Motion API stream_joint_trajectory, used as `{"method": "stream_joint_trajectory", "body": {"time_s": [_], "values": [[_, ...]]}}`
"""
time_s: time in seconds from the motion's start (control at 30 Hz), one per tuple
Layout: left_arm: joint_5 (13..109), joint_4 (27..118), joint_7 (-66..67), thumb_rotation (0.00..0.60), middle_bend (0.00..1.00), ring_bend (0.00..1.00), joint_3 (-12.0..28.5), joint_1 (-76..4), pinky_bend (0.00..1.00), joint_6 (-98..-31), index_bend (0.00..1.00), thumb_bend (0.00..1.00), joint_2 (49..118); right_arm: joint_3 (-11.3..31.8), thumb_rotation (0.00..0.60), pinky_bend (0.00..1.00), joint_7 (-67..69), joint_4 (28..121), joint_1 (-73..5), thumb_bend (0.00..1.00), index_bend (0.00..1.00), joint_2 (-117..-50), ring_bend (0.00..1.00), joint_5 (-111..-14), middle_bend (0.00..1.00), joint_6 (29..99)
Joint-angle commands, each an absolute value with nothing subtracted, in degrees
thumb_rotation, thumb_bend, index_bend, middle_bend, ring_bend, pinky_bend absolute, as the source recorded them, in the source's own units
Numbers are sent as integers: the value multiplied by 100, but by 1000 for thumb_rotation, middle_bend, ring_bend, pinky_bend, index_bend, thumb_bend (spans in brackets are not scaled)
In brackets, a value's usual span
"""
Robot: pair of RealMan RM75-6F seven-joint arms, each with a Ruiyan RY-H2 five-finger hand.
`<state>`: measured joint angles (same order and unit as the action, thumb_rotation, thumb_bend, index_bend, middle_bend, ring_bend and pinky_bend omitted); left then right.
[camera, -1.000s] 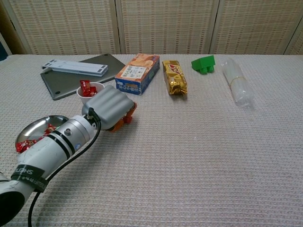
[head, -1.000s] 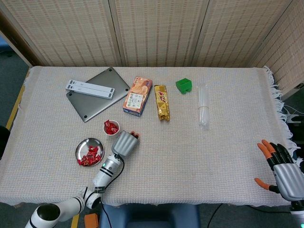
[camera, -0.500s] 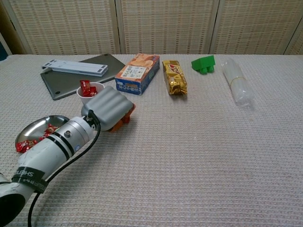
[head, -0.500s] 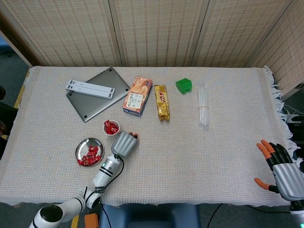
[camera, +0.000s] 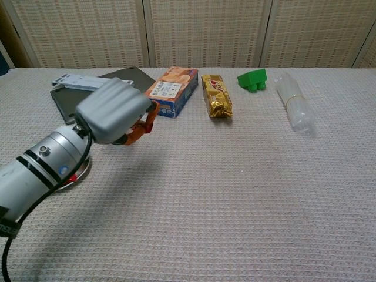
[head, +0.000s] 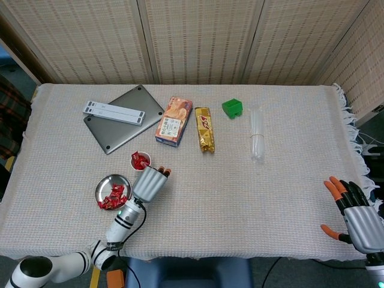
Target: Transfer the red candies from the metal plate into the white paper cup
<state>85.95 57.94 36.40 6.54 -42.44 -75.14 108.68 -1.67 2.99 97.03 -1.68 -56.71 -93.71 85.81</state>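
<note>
The metal plate (head: 103, 186) lies near the table's front left with several red candies (head: 114, 197) in it. Just behind it stands the white paper cup (head: 141, 162), with red candies showing at its top. My left hand (head: 149, 183) hovers right of the plate and in front of the cup, its fingers curled in with nothing visible in them. In the chest view my left hand (camera: 114, 111) is raised and hides the cup and nearly all of the plate. At the front right edge my right hand (head: 354, 216) holds nothing, its fingers spread.
A grey laptop (head: 120, 123) with a white strip (head: 114, 111) on it lies at the back left. A cracker box (head: 174, 122), a gold packet (head: 204, 129), a green block (head: 231, 108) and a clear plastic roll (head: 257, 133) line the back.
My left hand has lifted off the cloth and shifted slightly left, still right of the plate and in front of the cup. The right hand has not moved.
</note>
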Motion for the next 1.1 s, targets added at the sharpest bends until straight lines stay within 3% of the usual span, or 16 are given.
{"method": "stream_joint_trajectory", "body": {"time_s": [0.03, 0.2, 0.5, 0.87, 1.1], "values": [[8346, 6500, 3960, 600, 656, 965, 1078, -4148, 1000, -7645, 593, 437, 10209, -165, 600, 0, 284, 9710, -172, 65, 0, -5677, 0, -9371, 0, 8576], [7964, 6493, 4040, 600, 654, 965, 1267, -4137, 1000, -7354, 587, 436, 10006, -155, 600, 0, 226, 9717, -189, 64, 0, -5702, 0, -9344, 0, 8540], [7914, 6107, 3941, 600, 628, 957, 1063, -4164, 1000, -7051, 552, 436, 10227, -136, 600, 0, 168, 9736, -192, 64, 0, -5719, 0, -9291, 0, 8527], [7947, 6093, 3845, 600, 458, 941, 1027, -4214, 1000, -6980, 235, 412, 10355, -134, 600, 0, 208, 9731, -171, 64, 0, -5704, 0, -9293, 0, 8572], [8082, 6488, 3657, 600, 428, 932, 988, -4075, 1000, -7267, 200, 411, 10193, -135, 600, 0, 246, 9713, -167, 64, 0, -5699, 0, -9305, 0, 8588]]}}
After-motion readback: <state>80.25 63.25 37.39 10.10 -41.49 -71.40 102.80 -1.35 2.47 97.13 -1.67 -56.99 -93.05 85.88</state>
